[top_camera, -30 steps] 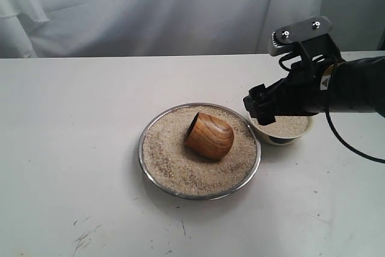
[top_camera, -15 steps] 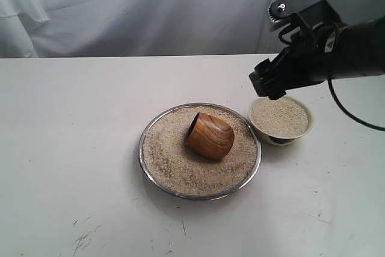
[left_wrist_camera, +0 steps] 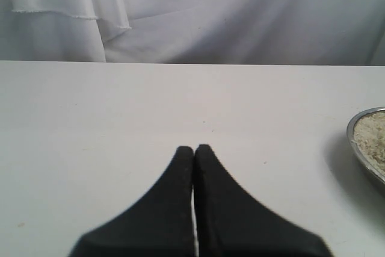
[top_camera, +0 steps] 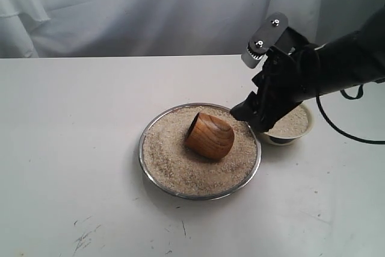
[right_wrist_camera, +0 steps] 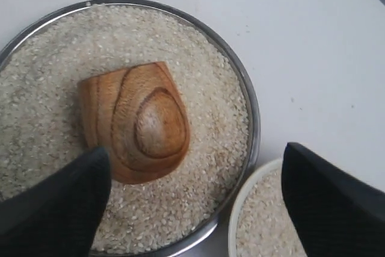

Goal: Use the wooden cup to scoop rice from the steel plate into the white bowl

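The wooden cup [top_camera: 209, 136] lies on its side on the rice [top_camera: 174, 164], near the middle of the steel plate [top_camera: 142, 148], which sits mid-desk. Its long axis runs slantwise. The dark mouth faces the desk's far-left corner and the rounded base points back toward the near-right, the side my right arm reaches in from. In the right wrist view that base [right_wrist_camera: 157, 126] faces me nearly end on.

My right fingers [right_wrist_camera: 66, 200] are spread wide and hold nothing. They hang over the plate's rim on the side next to the white bowl [top_camera: 305, 126]. The bowl stands just beside the plate, toward the desk's right edge, and has rice in it. The cup lies ahead of these fingers and slightly off to one side, nearer one finger than the other. I judge I must go forward and shift sideways to centre the cup, then close across its width, not along its axis.

My left fingers [left_wrist_camera: 180, 173] are pressed together on nothing, well above bare desk. The plate's rim [left_wrist_camera: 361, 118] is only at the edge of their view, so the right arm is much the nearer.
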### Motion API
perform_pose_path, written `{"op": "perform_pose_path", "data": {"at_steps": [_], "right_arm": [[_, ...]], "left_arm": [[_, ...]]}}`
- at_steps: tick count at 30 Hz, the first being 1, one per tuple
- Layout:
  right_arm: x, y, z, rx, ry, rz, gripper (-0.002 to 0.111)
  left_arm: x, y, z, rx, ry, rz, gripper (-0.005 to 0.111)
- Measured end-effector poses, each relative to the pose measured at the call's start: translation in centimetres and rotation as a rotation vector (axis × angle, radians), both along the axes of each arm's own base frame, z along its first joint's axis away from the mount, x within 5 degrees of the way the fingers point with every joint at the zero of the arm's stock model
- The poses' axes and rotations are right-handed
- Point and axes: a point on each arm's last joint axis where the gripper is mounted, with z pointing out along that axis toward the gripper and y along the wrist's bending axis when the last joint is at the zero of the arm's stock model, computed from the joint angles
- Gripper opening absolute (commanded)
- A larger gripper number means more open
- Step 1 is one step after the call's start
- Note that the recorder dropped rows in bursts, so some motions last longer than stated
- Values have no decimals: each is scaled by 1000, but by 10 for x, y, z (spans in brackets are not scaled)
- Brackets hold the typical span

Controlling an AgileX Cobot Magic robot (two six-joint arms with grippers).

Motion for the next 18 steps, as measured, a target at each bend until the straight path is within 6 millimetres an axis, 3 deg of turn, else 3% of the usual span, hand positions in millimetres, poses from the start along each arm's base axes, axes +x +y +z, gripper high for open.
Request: {"op": "perform_pose_path", "data": {"at_steps": [7,18], "right_arm": [[2,8,-17,-17,-9,141,71],[8,13,-22,35,-9,65,71]], "left_arm": [[0,0,0,0,0,0,0],[0,0,0,0,0,0,0]]}}
